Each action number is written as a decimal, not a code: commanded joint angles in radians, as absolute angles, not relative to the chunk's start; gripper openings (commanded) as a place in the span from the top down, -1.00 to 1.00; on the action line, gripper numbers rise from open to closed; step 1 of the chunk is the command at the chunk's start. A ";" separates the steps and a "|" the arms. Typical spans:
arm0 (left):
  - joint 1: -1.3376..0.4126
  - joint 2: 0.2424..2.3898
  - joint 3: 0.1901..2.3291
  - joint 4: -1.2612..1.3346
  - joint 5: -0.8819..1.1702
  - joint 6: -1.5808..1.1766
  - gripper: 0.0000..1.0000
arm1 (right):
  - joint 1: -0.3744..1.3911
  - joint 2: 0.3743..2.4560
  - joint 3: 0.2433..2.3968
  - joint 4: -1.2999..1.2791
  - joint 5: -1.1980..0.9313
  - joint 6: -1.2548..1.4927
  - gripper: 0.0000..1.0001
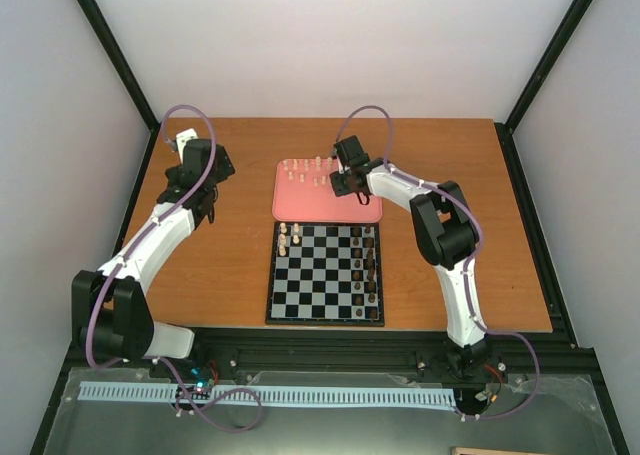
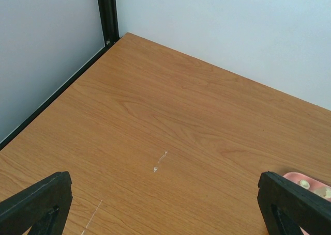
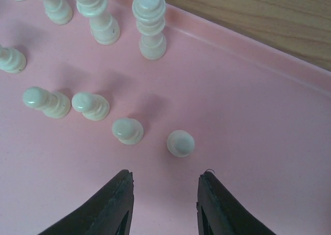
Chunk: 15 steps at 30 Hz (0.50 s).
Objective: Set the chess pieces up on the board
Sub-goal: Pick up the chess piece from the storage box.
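The board lies near the table's front, with a few cream chess pieces standing on its left side. More cream chess pieces stand on the pink tray behind the board. My right gripper hovers low over the tray, open, nothing between its fingers. One small cream pawn stands just ahead of the gap, with others in a row to its left. My left gripper hangs wide open over bare wood near the back left, holding nothing.
Dark brown pieces line the board's right side. Taller cream pieces stand at the tray's far side near its rim. The tray's corner shows at the left wrist view's lower right. White walls and black frame posts enclose the table.
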State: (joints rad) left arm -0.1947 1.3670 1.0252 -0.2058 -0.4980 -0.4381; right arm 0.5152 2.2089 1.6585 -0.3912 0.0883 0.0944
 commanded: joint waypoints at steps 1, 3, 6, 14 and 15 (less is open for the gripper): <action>-0.201 1.386 1.078 -0.204 -0.516 -0.424 -0.99 | 0.496 2.231 1.714 -0.389 0.056 0.094 0.29; -0.201 1.392 1.081 -0.204 -0.518 -0.422 -0.99 | 0.493 2.254 1.740 -0.405 0.053 0.089 0.28; -0.201 1.399 1.084 -0.204 -0.521 -0.421 -0.99 | 0.487 2.283 1.771 -0.422 0.053 0.088 0.29; -0.201 1.404 1.088 -0.206 -0.530 -0.418 -0.99 | 0.480 2.323 1.826 -0.453 0.054 0.087 0.33; -0.201 1.404 1.088 -0.206 -0.531 -0.418 -0.99 | 0.479 2.324 1.829 -0.454 0.051 0.088 0.35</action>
State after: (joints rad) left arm -0.1978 1.3994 1.0412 -0.2066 -0.5110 -0.4324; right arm 0.4885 2.3035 1.7931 -0.4313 0.0586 0.0937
